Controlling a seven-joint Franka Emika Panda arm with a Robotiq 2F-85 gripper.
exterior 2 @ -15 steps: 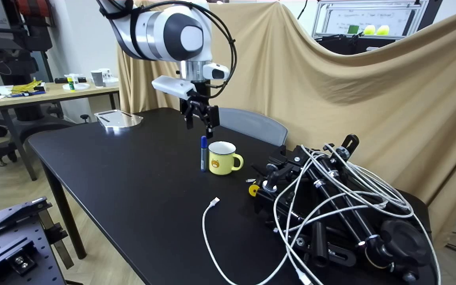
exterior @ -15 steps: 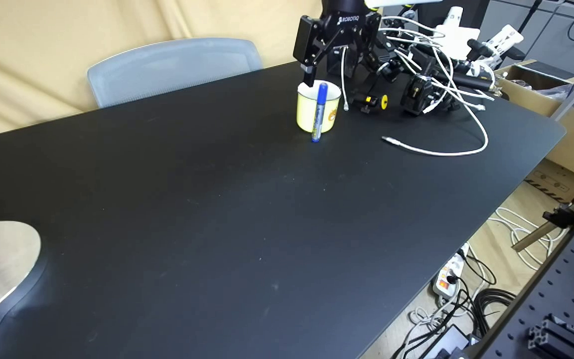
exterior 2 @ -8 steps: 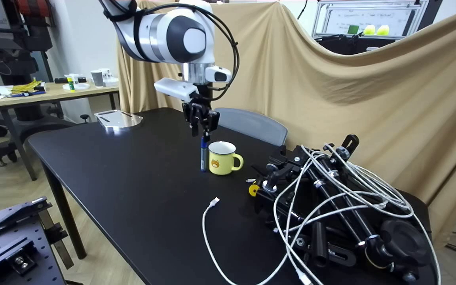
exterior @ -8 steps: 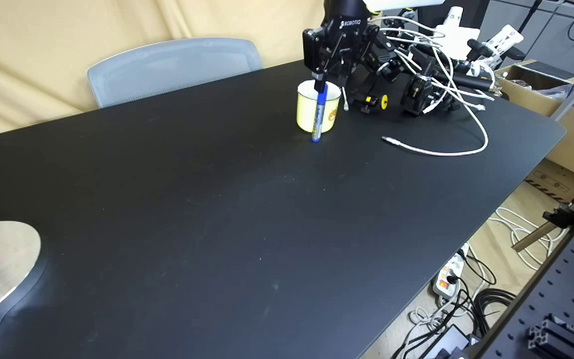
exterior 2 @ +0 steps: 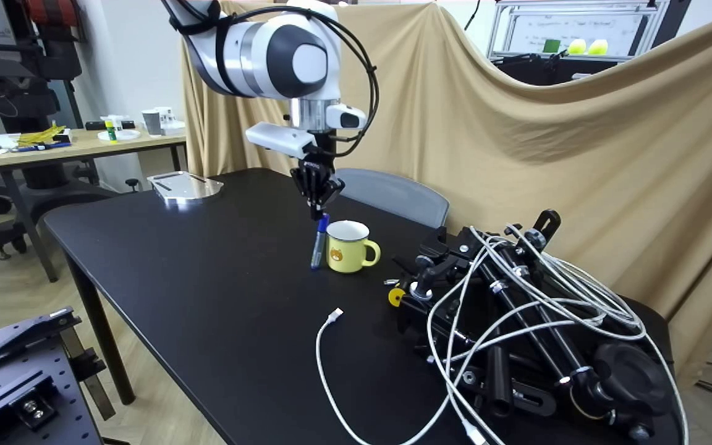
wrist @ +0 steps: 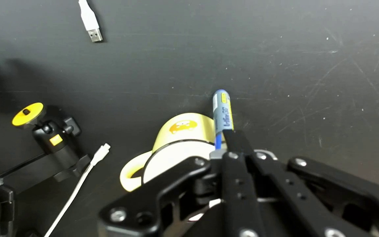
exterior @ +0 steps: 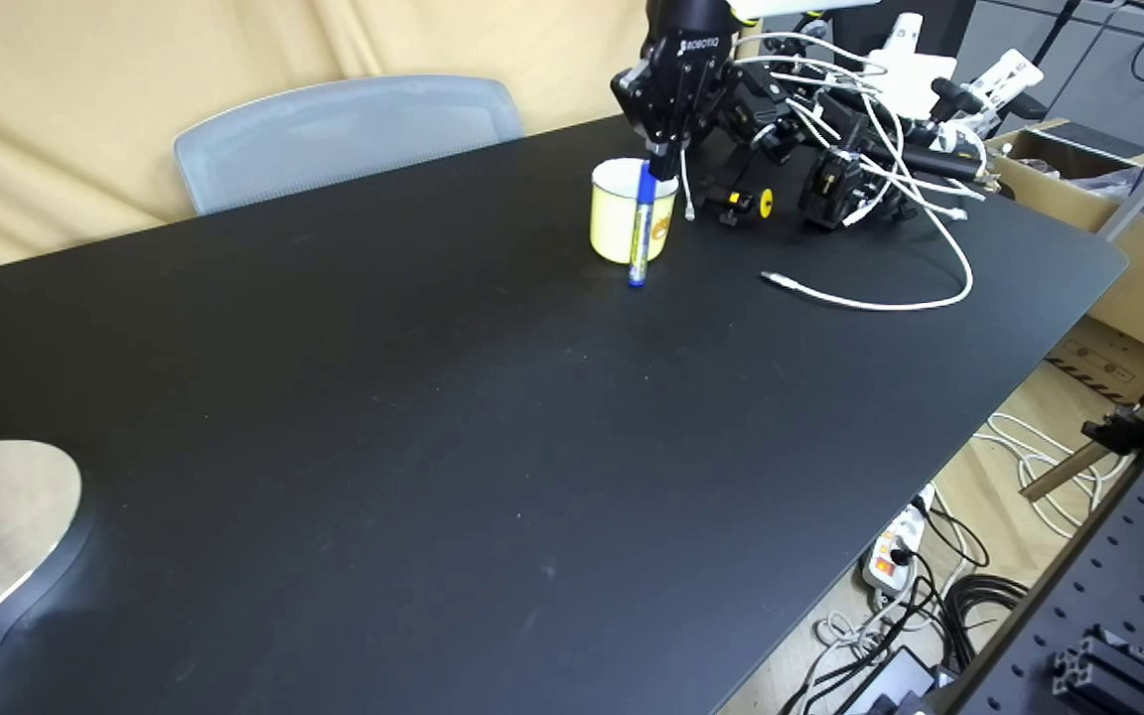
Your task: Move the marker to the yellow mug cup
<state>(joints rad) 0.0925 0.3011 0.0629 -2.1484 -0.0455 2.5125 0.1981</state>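
"Marker [exterior 2: 319,243] looks tippy! Is it in the yellow mug [exterior 2: 345,250]?"

"No, it's outside, just beside the mug, on the side away from the handle [exterior 2: 377,252]. Its bottom end seems to sit on the black table [exterior 2: 232,266], and its blue cap [wrist: 218,140] slants toward the mug."

"Does the gripper [exterior 2: 317,214] have it?"

"I don't think so. The two fingers [wrist: 235,141] are pressed together, and in the wrist view the cap is next to them, not between them."

"Then why doesn't it fall down?"

"I guess it leans on the fingers or the mug. I can't tell if it really touches either one."

"So what should come next?"

"Spread the fingers, put one on each side of the cap, and squeeze. But slowly! If they're what props it up, it may flop over."
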